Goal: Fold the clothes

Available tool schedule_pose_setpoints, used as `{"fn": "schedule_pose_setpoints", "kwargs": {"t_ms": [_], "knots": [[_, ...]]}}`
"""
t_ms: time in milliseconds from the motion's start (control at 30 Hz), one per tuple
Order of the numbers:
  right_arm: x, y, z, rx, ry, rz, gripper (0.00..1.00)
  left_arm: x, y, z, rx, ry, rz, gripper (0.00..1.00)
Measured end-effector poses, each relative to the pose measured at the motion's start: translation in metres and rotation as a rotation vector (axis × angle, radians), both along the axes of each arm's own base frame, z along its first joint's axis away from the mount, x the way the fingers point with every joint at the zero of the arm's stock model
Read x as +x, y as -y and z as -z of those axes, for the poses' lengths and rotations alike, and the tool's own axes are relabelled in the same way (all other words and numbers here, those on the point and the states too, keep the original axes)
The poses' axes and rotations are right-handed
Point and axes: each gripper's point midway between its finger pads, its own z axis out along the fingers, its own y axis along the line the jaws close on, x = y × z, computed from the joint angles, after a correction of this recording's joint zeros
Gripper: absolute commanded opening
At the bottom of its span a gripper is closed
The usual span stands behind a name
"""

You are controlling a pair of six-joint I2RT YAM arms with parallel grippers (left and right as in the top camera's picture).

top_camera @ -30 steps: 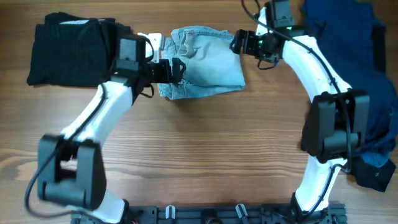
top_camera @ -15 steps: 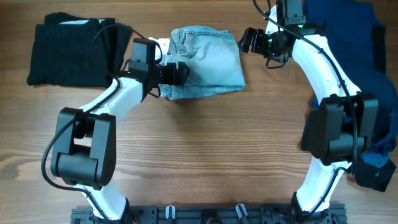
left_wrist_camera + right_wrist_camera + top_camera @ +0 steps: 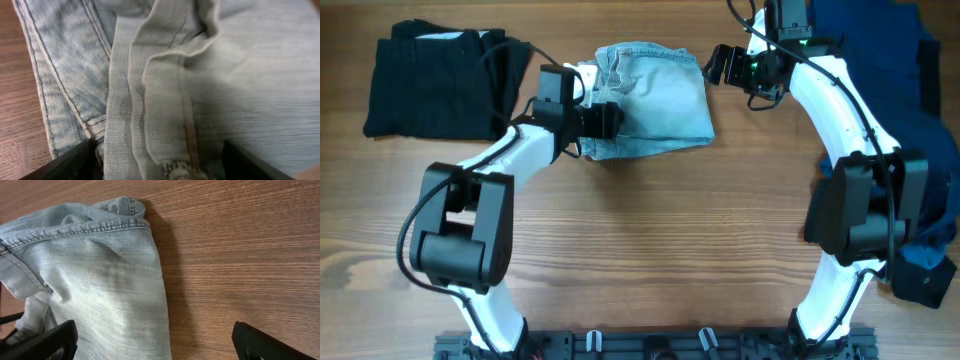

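Though spread, left fingers (image 3: pixel 75 161) over shorts (image 3: pixel 165 90)

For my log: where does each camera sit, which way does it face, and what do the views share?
Overhead: fixed above the table, looking straight down; both arms show, with denim shorts, a black garment and navy garments.
Left wrist: on the left arm, close over the shorts' seams; only its dark fingertips show, at the bottom corners.
Right wrist: on the right arm, facing the shorts' edge and bare wood; its fingertips show, spread apart.
Shared: all three see the shorts.
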Motion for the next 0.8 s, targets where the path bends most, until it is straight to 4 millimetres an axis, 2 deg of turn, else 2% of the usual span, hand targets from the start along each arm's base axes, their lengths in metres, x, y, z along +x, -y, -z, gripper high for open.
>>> {"fn": "schedule_pose_setpoints", "kwargs": {"t_ms": [100, 267, 367, 600, 800], "knots": [[0.0, 0.0, 0.0, 0.0, 0.0, 0.0, 1.0, 0.0017, -0.0002, -0.0002, 0.001, 0.007, -0.003, 0.64], [0.0, 0.0, 0.0, 0.0, 0.0, 0.0, 1.0, 0.0054, 0.0006, -0.0033, -0.006, 0.025, -0.007, 0.56], [0.0, 0.0, 0.0, 0.0, 0.0, 0.0, 1.0, 0.0071, 0.001, -0.005, -0.013, 0.031, -0.012, 0.45], [0.0002, 0.0, -0.0001, 0.0, 0.001, 0.0, 1.0, 0.0081, 0.0007, -0.0055, -0.013, 0.035, -0.017, 0.38], [0.001, -0.0001, -0.0005, 0.001, 0.005, 0.0, 1.0, 0.0064, -0.0005, -0.0068, -0.009, 0.028, -0.021, 0.2]]}}
